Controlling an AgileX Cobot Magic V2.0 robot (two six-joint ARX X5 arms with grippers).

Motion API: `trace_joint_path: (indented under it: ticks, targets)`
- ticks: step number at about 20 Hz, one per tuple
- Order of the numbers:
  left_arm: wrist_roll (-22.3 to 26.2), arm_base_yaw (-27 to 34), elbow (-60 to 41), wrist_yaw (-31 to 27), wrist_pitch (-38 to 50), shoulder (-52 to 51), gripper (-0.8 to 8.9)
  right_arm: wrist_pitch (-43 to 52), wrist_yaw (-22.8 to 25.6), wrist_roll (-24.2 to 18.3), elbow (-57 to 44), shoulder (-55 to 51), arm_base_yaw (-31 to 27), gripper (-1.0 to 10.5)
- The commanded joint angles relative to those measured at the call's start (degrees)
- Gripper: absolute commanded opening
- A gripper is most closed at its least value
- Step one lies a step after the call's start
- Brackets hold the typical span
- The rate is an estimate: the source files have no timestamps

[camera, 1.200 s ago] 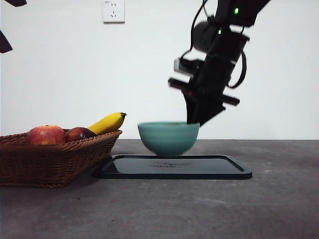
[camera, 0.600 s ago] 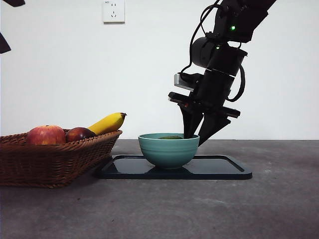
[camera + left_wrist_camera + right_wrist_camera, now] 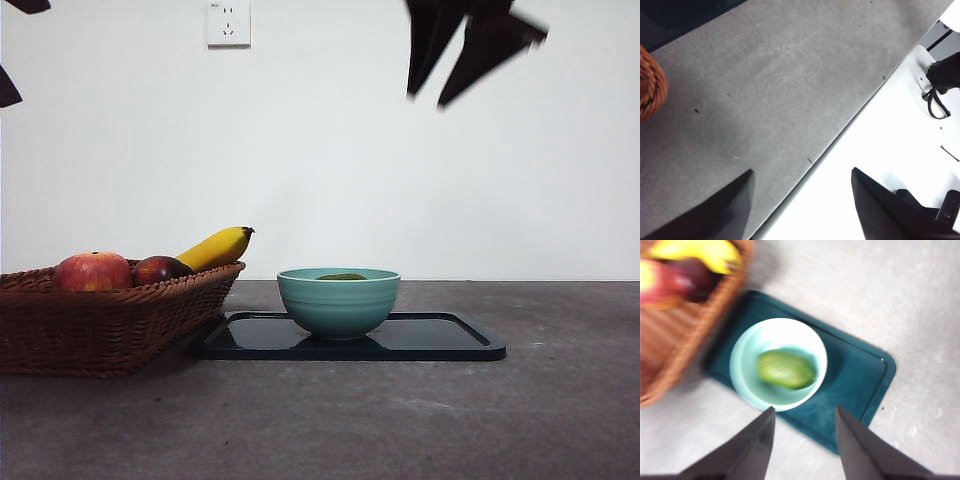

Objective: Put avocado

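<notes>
The avocado (image 3: 786,369) lies in the bowl (image 3: 338,300); the right gripper (image 3: 462,70), blurred, seems spread and empty above.

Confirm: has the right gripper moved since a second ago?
Yes. The right gripper went straight up, from the bowl rim to above the wall socket.

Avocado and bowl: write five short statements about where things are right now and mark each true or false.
1. The avocado lies inside the bowl. True.
2. The bowl stands in the basket. False: it stands on the dark tray, beside the basket.
3. The right gripper is open, high above the bowl. True.
4. The banana lies on the tray. False: it is in the basket with the apples.
5. The left gripper holds the avocado. False: it is open and holds nothing.
</notes>
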Motion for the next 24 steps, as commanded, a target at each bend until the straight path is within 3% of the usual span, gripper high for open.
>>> trace_joint_path:
  ticks: [1,8,15,24]
  targets:
    - [0.52,-0.26,0.50,0.31,0.28,0.28,3.11,-0.17,0.31,-0.57,-0.81,-5.55,1.68,1.9]
    - [0.55,-0.24,0.50,0.31,0.92,0.28,3.11,4.57,-0.20,-0.48,-21.77,-27.08,7.37,1.9]
    - [0.50,-0.26,0.50,0.31,2.14,0.28,3.11,11.32,-3.19,4.22,-43.82,-43.36,15.43,1.9]
    - [0.50,-0.24,0.50,0.31,2.16,0.28,3.11,12.83,-3.19,4.37,-46.42,-45.44,17.05,1.9]
